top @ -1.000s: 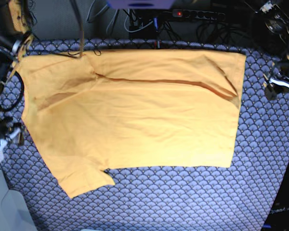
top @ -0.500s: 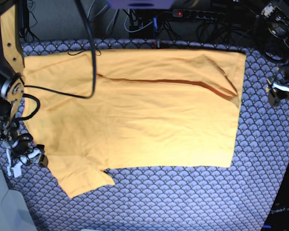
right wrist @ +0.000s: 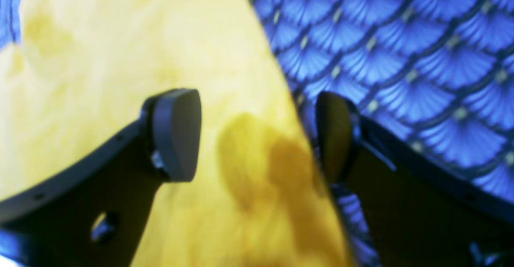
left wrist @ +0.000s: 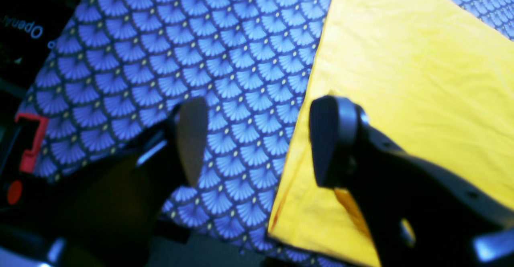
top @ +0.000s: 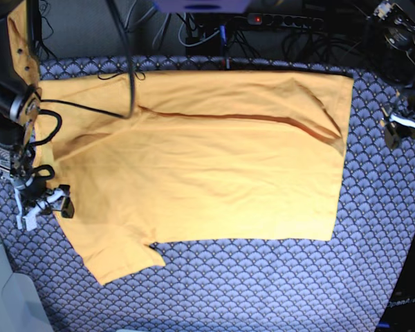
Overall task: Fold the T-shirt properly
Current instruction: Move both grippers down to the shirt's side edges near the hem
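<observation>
T-shirt (top: pixel 207 152) lies spread flat on the blue scale-patterned cloth (top: pixel 263 283) covering the desk, partly folded, with a lengthwise crease running near its far edge. It fills most of the desk from the far edge toward the middle; one sleeve points at the near-left corner in the base view. Right pincer (top: pixel 47 203) is low at the left edge of the desk, jaws spread wide and holding nothing. In its wrist view one pad hangs over the yellow fabric, the other over the patterned cloth, so the shirt's edge (right wrist: pixel 297 110) runs between them; whether a pad touches the cloth cannot be told. Left pincer (left wrist: pixel 257 138) is at the right edge of the desk, jaws likewise spread and empty. From its wrist view the shirt's hem edge (left wrist: pixel 305 110) passes between the pads, one over bare patterned cloth, the other over the shirt, near a corner. Cables and a power strip (top: pixel 283 19) sit beyond the far edge.
</observation>
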Controlling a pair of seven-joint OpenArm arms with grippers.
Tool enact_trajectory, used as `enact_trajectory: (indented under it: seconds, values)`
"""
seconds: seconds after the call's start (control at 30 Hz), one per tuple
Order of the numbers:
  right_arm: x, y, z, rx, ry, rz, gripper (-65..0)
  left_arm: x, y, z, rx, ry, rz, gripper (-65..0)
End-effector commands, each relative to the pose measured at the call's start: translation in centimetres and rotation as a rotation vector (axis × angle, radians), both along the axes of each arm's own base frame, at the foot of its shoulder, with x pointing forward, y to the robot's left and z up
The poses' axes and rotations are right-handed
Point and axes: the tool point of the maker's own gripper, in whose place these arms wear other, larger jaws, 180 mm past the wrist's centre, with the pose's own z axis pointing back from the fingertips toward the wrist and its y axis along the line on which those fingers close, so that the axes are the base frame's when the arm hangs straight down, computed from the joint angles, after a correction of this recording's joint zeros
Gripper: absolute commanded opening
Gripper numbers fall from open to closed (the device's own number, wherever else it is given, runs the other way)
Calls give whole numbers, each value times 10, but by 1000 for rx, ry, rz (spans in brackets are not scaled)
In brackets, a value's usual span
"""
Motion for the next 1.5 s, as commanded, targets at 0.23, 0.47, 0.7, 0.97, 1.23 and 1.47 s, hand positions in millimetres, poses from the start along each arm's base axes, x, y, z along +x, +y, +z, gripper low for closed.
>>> enact_trajectory:
  seconds: [0.23,0.47,0.7,0.97,1.23,1.47]
  values:
    - [8,4,12,-30,-52,38,-203,1,3,9,26,-26,-5,-260]
    - [10,4,14,-32,-59,39,-228,0,3,9,27,-24,-5,-260]
    - [9,4,13,-32,-57,39,-545,8,2,15,27,-51,-9,-259]
    - [13,2,20,-47,-81,42,-650,62,14,39,3,-160,27,-257]
    - [9,0,18,-61,-77,47,-650,158,-33,36,60,-148,-124,-256]
    - [9,7,15,-52,-74,54,-650,215,-59,-4,32,-116,-187,-257]
